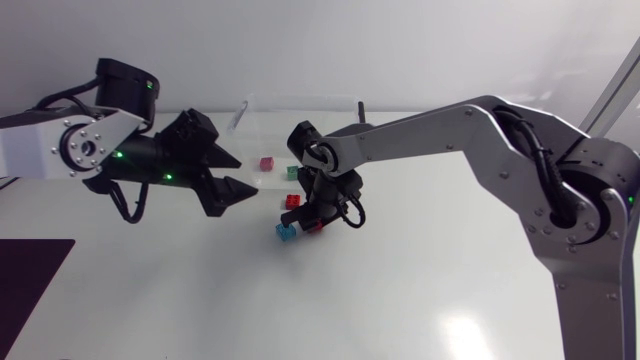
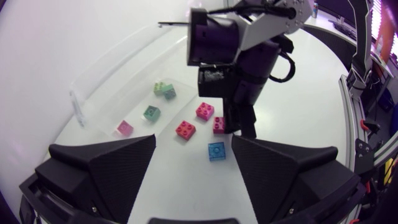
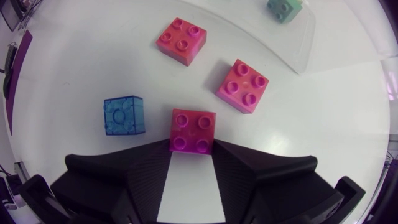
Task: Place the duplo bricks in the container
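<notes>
A magenta brick lies on the table between the fingers of my right gripper, and both fingers touch its sides. In the head view that gripper points down just in front of the clear container. Beside it lie a blue brick, a red brick and a pink-red brick, all outside the container. Inside the container are three green bricks and a pink one. My left gripper hangs open and empty, left of the bricks.
The clear container's near corner lies close behind the loose bricks. My right arm reaches in across the table from the right. A dark mat covers the front left corner.
</notes>
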